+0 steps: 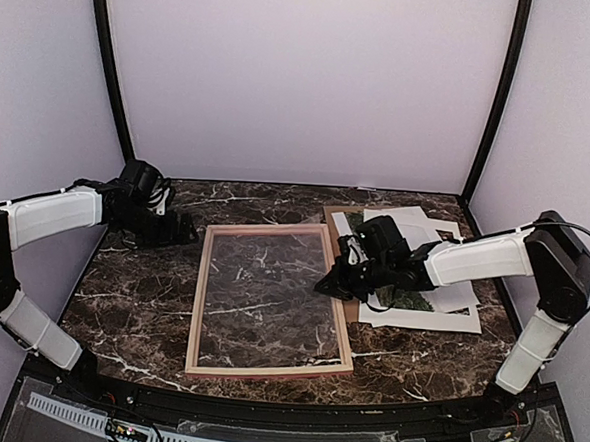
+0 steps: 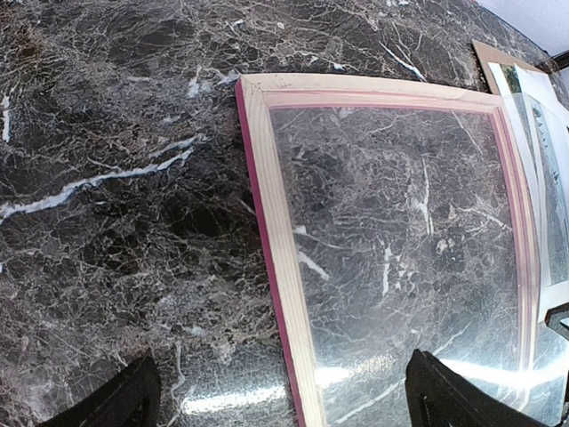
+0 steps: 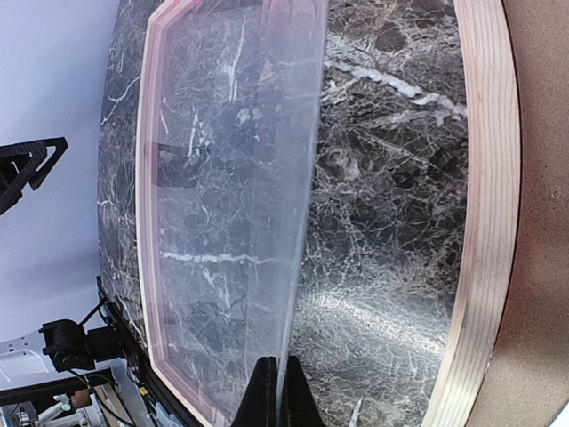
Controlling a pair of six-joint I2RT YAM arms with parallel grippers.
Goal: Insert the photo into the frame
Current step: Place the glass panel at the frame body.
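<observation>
Pinches the clear sheet (image 3: 222, 196) edgewise in the shut right claw (image 3: 277, 391), tilted over the frame (image 3: 487, 178). Holds the left claw (image 2: 283, 382) spread, empty. Leaves the photo (image 1: 416, 302) behind the right claw, under its wrist. Risks dropping the slick sheet from so thin a pinch.

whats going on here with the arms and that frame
The right gripper is shut on the edge of a clear pane, seemingly tilted up off the pink wooden frame lying flat on the marble table. The left gripper hangs open near the frame's far left corner, holding nothing. The photo lies in the pile right of the frame, not yet in it.
</observation>
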